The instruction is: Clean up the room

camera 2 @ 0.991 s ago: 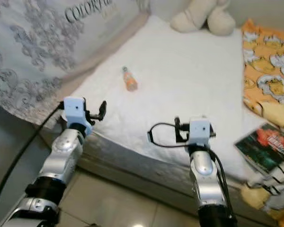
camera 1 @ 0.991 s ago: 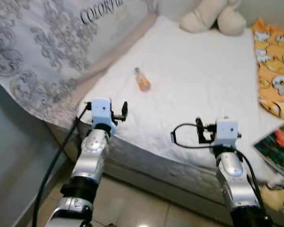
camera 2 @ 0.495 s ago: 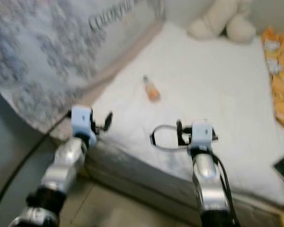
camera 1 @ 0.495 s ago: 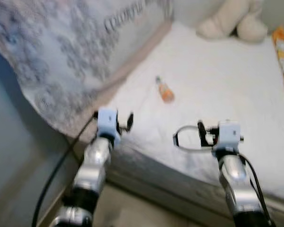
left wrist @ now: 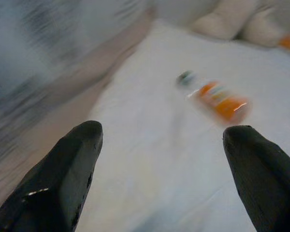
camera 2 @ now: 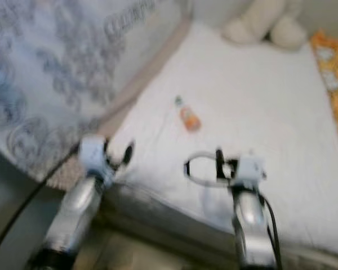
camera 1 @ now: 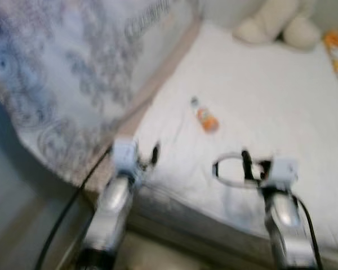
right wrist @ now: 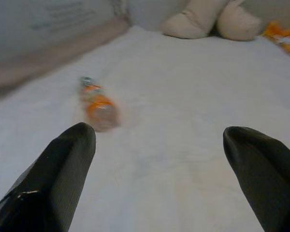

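1. Bottle (camera 1: pixel 205 117) lies on its side mid-bed (camera 1: pixel 281 101), well in from the near edge.
2. Both grippers, left gripper (left wrist: pixel 164 159) and right gripper (right wrist: pixel 159 164), hover spread wide, holding nothing.
3. I'd straddle its middle before closing, since it'll probably roll.

Home bedroom: white-sheeted bed (camera 1: pixel 281 95), plush toy (camera 1: pixel 276 25), patterned quilt (camera 1: pixel 67 73).

The bottle (camera 1: pixel 205 117) lies on the mattress (camera 1: pixel 281 107), ahead of the left gripper (left wrist: pixel 164 169) fingers (left wrist: pixel 63 179) and the right gripper (right wrist: pixel 159 174), plush toy (camera 1: pixel 276 25) beyond it, blanket (camera 1: pixel 62 73) leftward.
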You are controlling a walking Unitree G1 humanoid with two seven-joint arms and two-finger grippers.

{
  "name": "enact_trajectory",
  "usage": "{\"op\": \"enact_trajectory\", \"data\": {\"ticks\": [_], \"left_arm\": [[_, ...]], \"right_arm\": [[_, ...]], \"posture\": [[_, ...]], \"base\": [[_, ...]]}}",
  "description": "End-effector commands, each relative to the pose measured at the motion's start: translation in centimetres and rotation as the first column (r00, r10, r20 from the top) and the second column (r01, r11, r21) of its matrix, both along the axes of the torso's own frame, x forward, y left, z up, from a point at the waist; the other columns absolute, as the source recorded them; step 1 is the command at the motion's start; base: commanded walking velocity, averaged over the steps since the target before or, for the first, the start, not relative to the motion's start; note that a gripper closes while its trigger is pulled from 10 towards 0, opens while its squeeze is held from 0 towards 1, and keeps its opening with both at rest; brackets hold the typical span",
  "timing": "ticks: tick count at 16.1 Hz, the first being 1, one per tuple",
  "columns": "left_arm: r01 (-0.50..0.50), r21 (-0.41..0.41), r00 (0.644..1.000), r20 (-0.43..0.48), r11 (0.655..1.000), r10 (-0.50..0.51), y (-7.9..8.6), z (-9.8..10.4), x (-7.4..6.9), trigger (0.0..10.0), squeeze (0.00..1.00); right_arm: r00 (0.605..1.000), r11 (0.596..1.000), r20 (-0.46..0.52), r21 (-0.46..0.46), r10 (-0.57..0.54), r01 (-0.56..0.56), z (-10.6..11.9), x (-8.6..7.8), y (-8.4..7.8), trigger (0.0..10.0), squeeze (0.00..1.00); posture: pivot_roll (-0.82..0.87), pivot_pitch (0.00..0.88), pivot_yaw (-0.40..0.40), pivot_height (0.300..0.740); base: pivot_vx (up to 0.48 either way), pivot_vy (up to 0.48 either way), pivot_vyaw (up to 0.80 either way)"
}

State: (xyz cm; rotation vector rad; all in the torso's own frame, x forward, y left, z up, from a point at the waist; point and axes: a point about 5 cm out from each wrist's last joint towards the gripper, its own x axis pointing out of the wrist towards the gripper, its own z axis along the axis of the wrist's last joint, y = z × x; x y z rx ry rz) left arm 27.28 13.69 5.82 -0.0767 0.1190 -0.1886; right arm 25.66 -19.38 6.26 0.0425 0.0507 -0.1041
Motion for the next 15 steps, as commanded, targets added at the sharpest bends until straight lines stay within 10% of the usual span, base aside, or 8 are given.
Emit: {"op": "enact_trajectory", "data": {"ticks": [1,15], "left_arm": [[0.01,0.037,0.997,0.073,0.999,-0.012,0.6,0.8,-0.3,10.0,0.0],[-0.012,0.069,0.989,0.147,0.998,0.001,-0.5,3.9,3.4,10.0,0.0]], "right_arm": [[1.0,0.995,0.01,0.099,0.003,-0.004,-0.1,-0.7,0.1,10.0,0.0],[0.998,0.998,0.042,-0.007,0.055,-0.055,1.2,1.7,0.5,10.0,0.0]], "posture": [[-0.01,0.0,-0.01,0.74],[-0.01,0.0,0.005,0.74]], "base": [[0.0,0.0,0.0],[0.303,-0.177,0.0]]}}
